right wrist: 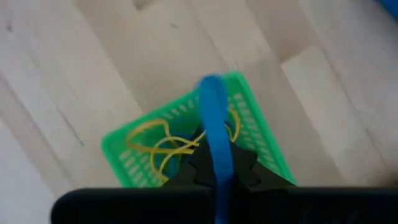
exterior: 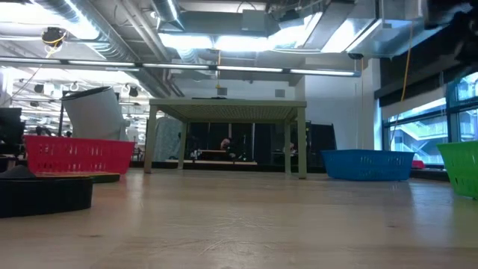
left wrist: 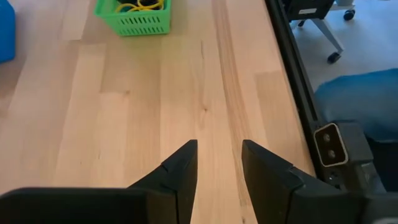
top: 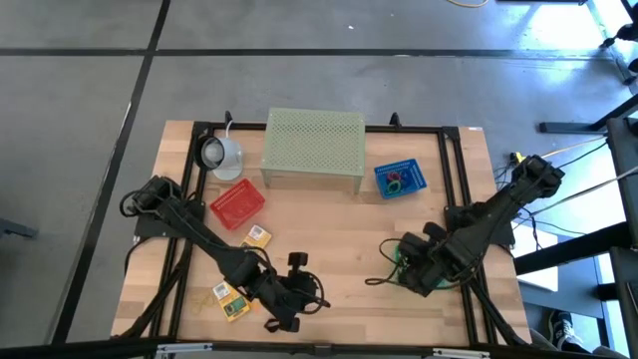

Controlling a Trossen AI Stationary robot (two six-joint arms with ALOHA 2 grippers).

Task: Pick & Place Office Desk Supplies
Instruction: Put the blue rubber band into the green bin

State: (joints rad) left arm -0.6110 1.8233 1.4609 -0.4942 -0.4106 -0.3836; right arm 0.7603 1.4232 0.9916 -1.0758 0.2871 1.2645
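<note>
My right gripper (right wrist: 214, 167) is shut on a blue loop (right wrist: 213, 118) directly over a small green basket (right wrist: 186, 149) that holds yellow loops (right wrist: 158, 146); this basket sits at the table's right (top: 399, 249). Near the front edge, my left gripper (top: 314, 297) stands open above bare wood, with nothing between its fingers (left wrist: 219, 155). Two yellow printed packets (top: 257, 237) (top: 229, 299) lie flat on the table beside the left arm. A blue basket (top: 399, 179) holds several small supplies. My right gripper pinches the blue loop (right wrist: 216, 155) between its two fingers, which point steeply down from above. The loop runs out past the fingertips as one narrow strip over the green basket. Whether its free end (right wrist: 210, 84) touches the basket, I cannot tell.
A red basket (top: 237, 204) stands left of centre. The large pale green perforated stand (top: 312, 150) fills the far middle, with a white cup-like thing (top: 219, 153) to its left. Black rails (top: 454, 170) run along the table's sides. Bare wood lies between the two arms.
</note>
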